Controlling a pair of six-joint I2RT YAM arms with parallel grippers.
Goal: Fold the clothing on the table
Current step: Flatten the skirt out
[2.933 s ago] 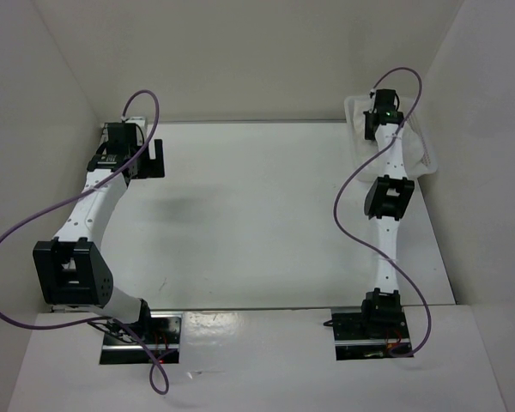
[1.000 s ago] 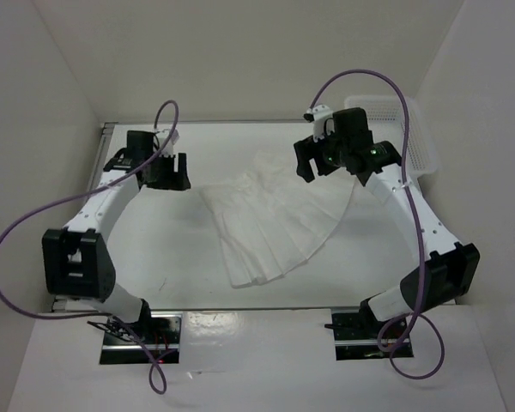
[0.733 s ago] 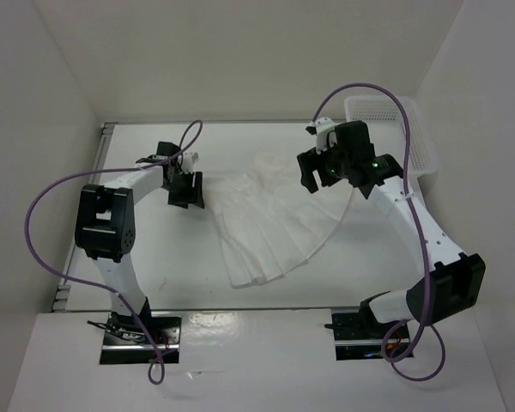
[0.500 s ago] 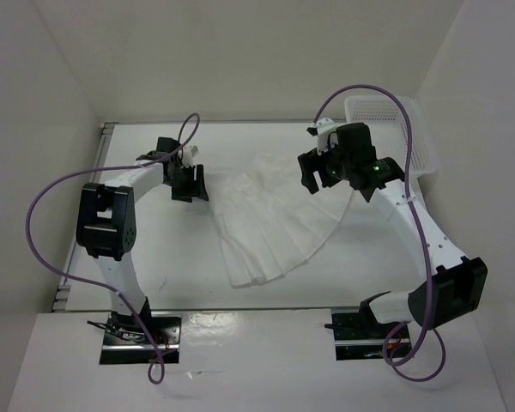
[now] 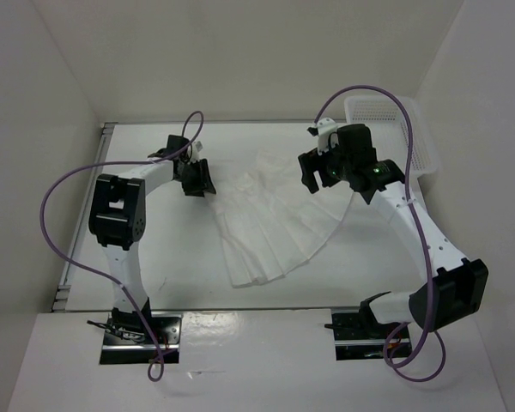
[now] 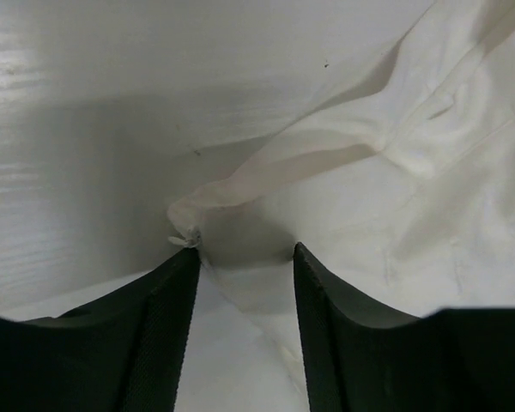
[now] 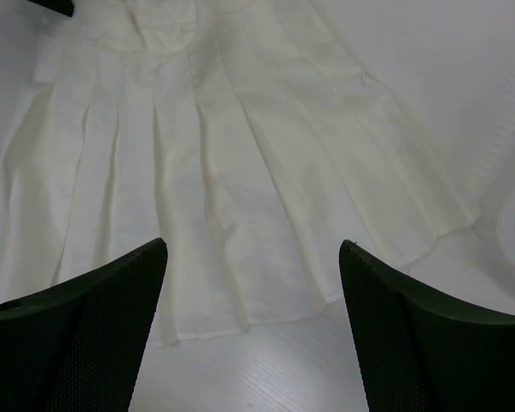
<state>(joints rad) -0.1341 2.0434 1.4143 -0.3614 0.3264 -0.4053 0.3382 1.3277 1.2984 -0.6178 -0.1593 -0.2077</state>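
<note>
White pleated clothing (image 5: 270, 219) lies fanned flat on the table (image 5: 154, 257), around its middle. The left gripper (image 5: 199, 178) straddles the clothing's far-left corner, jaws part-spread and not yet pinching, placed to lift a fold. The right gripper (image 5: 312, 177) hovers over the far-right side, jaws wide apart.

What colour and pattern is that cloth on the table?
White clothing, plain except for fanned pleats; clearest in the right wrist view.

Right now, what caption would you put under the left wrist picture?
Left gripper, jaws apart, straddles a corner of the white clothing on the table.
</note>
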